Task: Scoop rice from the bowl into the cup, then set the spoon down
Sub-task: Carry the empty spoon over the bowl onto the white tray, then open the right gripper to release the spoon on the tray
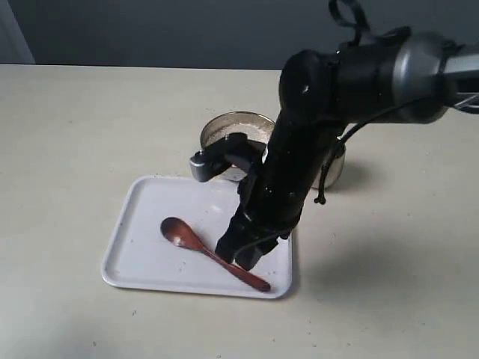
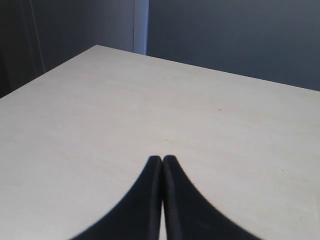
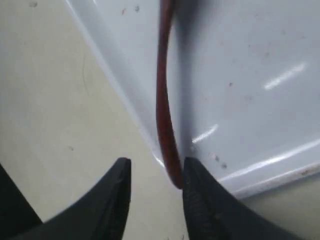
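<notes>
The dark wooden spoon (image 1: pixel 196 243) lies flat on the white tray (image 1: pixel 142 224), its oval bowl toward the tray's middle and its handle end at the near right rim. My right gripper (image 1: pixel 241 258) stands over that handle end, open; in the right wrist view the handle (image 3: pixel 164 115) ends between the fingertips, close to one finger (image 3: pixel 200 200), and the gripper (image 3: pixel 155 167) does not clamp it. Behind the tray, the steel bowl (image 1: pixel 224 127) holds white rice (image 1: pixel 239 126). The steel cup (image 1: pixel 336 168) is mostly hidden behind the right arm. My left gripper (image 2: pixel 163 159) is shut and empty over bare table.
The right arm slants across the tray's far right corner and covers part of the bowl. The pale tabletop (image 1: pixel 75 120) stretches left of the tray, and a dark wall rises behind it.
</notes>
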Robot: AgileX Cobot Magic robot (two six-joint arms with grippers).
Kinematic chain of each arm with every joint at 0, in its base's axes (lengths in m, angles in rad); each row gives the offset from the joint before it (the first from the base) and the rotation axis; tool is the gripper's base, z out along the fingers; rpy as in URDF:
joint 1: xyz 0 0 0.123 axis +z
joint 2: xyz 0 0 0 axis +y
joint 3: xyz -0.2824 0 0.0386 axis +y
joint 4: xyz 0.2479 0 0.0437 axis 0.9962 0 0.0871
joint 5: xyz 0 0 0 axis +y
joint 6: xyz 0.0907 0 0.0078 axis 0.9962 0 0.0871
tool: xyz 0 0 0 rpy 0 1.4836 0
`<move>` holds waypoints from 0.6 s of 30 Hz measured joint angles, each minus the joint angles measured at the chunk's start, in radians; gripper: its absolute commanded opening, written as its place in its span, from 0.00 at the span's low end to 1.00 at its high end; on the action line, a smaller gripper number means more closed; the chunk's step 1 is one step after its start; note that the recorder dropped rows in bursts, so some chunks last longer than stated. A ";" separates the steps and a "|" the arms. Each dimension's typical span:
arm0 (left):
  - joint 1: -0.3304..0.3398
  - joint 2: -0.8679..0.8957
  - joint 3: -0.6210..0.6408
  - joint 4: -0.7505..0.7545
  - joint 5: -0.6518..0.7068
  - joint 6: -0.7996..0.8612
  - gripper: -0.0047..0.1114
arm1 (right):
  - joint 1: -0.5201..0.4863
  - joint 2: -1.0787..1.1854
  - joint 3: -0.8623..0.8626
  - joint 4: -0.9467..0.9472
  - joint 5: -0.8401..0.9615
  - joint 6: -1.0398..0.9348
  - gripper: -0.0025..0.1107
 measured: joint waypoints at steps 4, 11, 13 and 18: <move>0.000 0.000 0.000 0.000 0.000 0.000 0.04 | 0.002 0.049 0.000 0.009 -0.006 -0.003 0.34; 0.000 0.000 0.000 0.000 0.000 0.000 0.04 | 0.002 0.026 0.000 0.013 -0.012 -0.003 0.31; 0.000 0.000 0.000 0.000 0.000 0.000 0.04 | 0.004 -0.017 -0.015 0.005 0.001 -0.003 0.24; 0.000 0.000 0.000 0.000 0.000 0.000 0.04 | 0.006 -0.235 -0.053 -0.080 -0.014 0.070 0.02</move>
